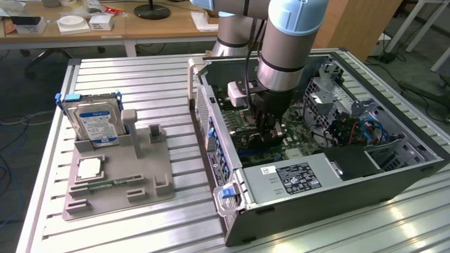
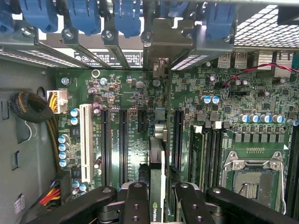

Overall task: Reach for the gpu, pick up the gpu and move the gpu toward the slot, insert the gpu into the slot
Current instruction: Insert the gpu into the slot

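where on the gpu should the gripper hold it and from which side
By its upper long edge, from straight above, as the gripper does now: the gpu stands on edge over the motherboard, so its two flat faces meet the fingers on either side. That leaves the lower connector edge free, and the case is open only from above.

The computer case (image 1: 338,174) lies open on the slatted table (image 1: 126,79), at the exterior view's right. Inside it the motherboard (image 2: 135,107) lies flat, the arm's gripper (image 1: 269,138) reaching down over it with the gpu (image 2: 157,186) upright between its fingers. At the exterior view's left a holder tray (image 1: 116,179) carries the hard drive (image 1: 95,122)
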You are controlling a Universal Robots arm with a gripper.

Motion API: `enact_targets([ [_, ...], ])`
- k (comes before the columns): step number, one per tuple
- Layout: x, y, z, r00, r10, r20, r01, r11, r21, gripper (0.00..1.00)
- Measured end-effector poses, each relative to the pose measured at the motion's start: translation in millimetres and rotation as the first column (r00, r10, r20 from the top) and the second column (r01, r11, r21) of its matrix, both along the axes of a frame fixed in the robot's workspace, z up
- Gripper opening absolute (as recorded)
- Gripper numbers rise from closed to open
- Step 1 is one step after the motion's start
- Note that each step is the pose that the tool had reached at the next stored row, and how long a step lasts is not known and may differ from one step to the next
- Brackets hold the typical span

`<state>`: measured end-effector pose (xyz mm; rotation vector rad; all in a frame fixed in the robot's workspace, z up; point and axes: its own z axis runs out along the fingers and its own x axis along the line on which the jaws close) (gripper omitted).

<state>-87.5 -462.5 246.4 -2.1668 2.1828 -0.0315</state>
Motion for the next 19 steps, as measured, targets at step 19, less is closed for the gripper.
enact_targets([
  [19,1.4,0.1,-4.0,1.0000,0.000,-0.0002,0.000,1.0000,-0.0002,0.26],
])
